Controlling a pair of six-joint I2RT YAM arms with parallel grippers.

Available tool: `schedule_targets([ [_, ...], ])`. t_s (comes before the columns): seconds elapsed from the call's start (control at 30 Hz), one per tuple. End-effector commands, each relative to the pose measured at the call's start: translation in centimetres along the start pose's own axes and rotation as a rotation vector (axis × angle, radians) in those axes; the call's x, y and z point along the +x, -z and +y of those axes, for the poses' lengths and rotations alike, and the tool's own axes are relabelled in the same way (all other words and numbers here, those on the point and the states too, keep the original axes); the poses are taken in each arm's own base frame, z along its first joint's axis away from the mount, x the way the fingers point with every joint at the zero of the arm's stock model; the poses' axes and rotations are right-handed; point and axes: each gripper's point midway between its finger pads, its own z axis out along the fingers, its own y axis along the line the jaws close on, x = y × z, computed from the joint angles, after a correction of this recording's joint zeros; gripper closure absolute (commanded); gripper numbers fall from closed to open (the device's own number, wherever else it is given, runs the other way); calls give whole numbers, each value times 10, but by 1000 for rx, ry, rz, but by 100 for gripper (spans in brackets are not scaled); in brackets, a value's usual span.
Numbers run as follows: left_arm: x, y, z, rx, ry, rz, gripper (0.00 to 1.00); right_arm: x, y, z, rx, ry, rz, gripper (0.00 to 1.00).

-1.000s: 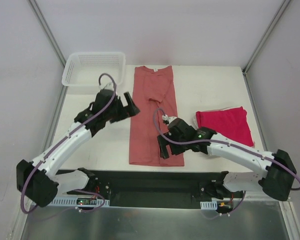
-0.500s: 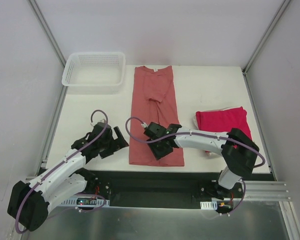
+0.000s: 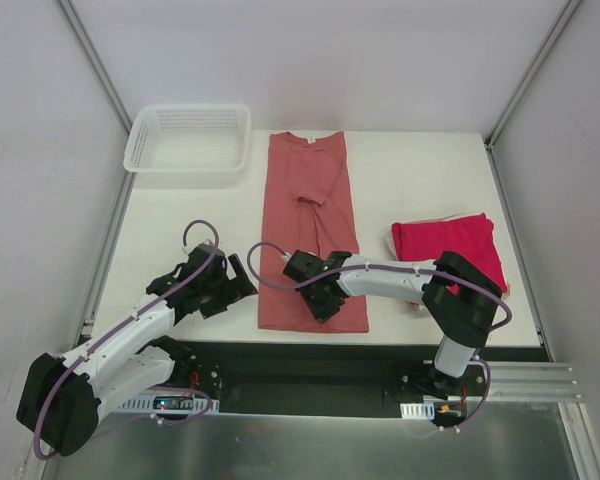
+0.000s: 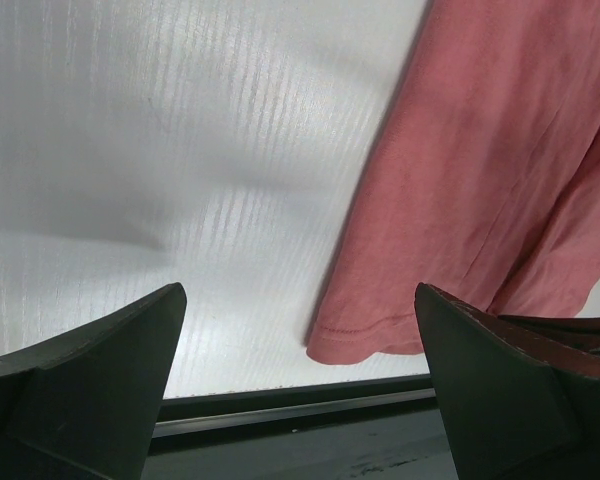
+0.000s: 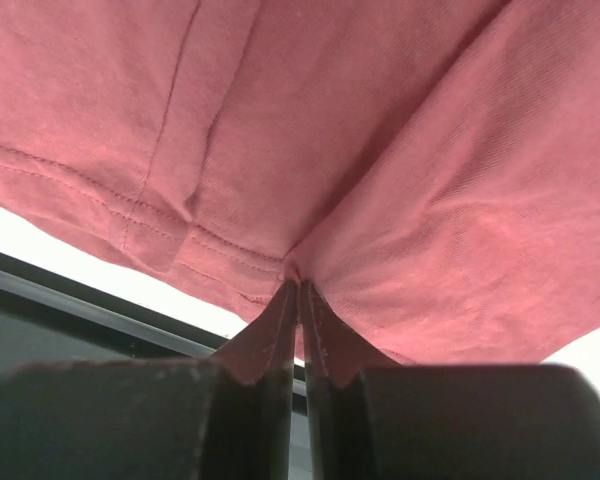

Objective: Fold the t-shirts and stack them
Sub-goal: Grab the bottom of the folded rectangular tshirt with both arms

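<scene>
A dusty salmon-pink t-shirt [image 3: 310, 220] lies as a long folded strip down the middle of the table, collar at the far end. My right gripper [image 3: 320, 297] is shut on a pinch of its fabric close to the near hem [image 5: 292, 272]. A crimson-magenta t-shirt [image 3: 450, 250] lies folded at the right. My left gripper [image 3: 242, 280] is open just left of the pink shirt's near left corner [image 4: 355, 340], with nothing between its fingers [image 4: 90, 370].
A white mesh basket [image 3: 188, 138] stands at the far left corner of the table. The table's near edge and a black rail [image 3: 310, 362] run just in front of both grippers. Grey enclosure walls rise on both sides.
My right gripper swung left to the pink shirt's near hem and shut on it. The left gripper drew back from beside the shirt's upper part to its near left corner, still open.
</scene>
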Motion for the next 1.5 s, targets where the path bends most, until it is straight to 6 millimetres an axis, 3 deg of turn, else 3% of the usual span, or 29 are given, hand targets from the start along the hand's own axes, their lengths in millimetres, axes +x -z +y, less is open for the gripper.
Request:
schedule_targets([
  [0.0,-3,0,-1,4,2,-22,1,-5,8,-5,41,-20,-21,98],
  [0.13,-4,1,-2,9,5,-25,1,-6,15,-2,22,-24,-40,99],
  [0.3,-2,0,0,6,6,-22,1,-18,53,6,-53,-10,-142,99],
  [0.43,-1,-1,1,-1,11,-19,1,-25,79,-1,-24,-3,-213,99],
  [0.6,-1,-2,2,-4,8,-15,1,-24,91,26,-144,43,-227,99],
  [0.9,3,-4,2,-10,18,8,1,-28,63,56,-206,79,-158,99],
  [1.1,9,-6,3,-18,34,43,1,-40,27,66,-179,52,-133,97],
  [1.2,17,-7,5,-16,40,75,1,-40,19,69,-182,40,-114,87],
  [1.27,19,-7,4,-9,46,85,1,-40,20,67,-170,21,-116,67],
  [1.3,23,-7,6,-9,53,98,1,-42,28,65,-169,18,-136,56],
  [1.33,24,-7,6,-6,56,101,0,-43,32,59,-141,16,-159,29],
  [1.37,27,-8,8,-5,63,111,1,-42,38,58,-134,18,-168,11],
  [1.4,31,-7,6,12,68,128,0,-45,55,55,-141,9,-216,3],
  [1.47,34,-8,4,31,77,137,1,-40,69,50,-139,-6,-257,3],
])
